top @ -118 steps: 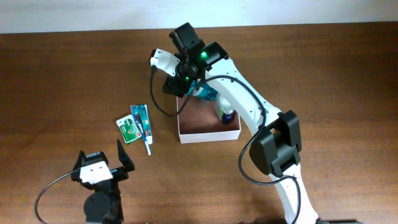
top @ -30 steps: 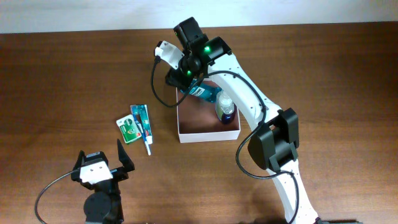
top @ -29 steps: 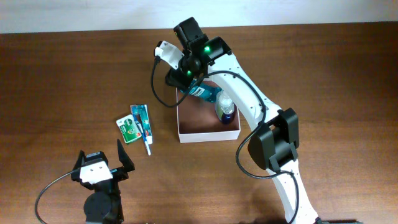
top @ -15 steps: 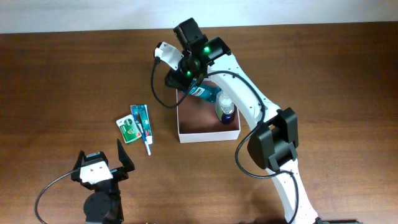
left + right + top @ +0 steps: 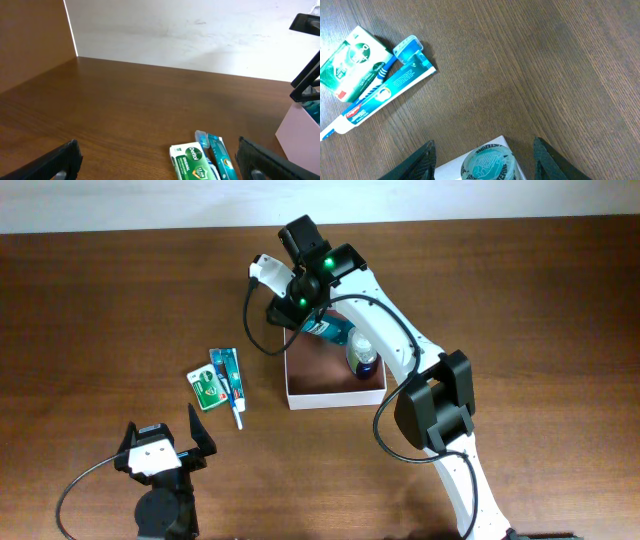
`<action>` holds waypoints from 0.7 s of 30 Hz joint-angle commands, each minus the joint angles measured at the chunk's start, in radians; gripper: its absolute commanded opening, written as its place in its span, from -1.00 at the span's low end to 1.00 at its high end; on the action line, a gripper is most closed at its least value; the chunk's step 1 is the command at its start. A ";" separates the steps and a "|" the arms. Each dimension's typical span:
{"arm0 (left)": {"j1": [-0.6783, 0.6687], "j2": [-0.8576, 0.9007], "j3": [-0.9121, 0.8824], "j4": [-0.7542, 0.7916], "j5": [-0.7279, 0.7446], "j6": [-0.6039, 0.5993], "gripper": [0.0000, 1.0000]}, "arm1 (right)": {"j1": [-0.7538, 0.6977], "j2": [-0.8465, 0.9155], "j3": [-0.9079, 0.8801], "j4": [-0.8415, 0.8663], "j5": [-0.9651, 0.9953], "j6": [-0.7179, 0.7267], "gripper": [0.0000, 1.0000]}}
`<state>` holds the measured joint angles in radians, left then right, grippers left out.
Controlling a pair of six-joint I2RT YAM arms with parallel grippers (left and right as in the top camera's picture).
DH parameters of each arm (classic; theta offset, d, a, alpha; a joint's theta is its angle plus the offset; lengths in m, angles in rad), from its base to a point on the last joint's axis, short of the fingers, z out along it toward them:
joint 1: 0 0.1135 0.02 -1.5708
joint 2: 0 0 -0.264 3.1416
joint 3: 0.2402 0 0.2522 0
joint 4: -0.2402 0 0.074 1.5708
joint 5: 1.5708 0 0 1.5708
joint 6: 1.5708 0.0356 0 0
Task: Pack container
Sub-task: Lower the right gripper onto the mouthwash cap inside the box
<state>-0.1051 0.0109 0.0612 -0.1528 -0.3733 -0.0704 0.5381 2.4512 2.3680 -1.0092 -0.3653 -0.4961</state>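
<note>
The toothpaste tube (image 5: 227, 375), long axis far-to-near, is found left of the container (image 5: 335, 399) and of the spread right end effector (image 5: 484, 152).

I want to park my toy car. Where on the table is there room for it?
The table is bare on the far left, beyond the soap box and toothpaste, and on the right past the white arm. The front floor of the container is free too. Its back is crowded: the teal bottle, a blue-capped bottle and the right pincer.
</note>
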 commanded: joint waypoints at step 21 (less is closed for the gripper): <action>0.005 -0.006 -0.012 0.003 0.004 0.019 0.99 | -0.003 0.026 -0.025 -0.001 -0.016 0.008 -0.44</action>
<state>-0.1051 0.0109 0.0612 -0.1528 -0.3733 -0.0704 0.5381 2.4626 2.3512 -1.0058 -0.3645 -0.4984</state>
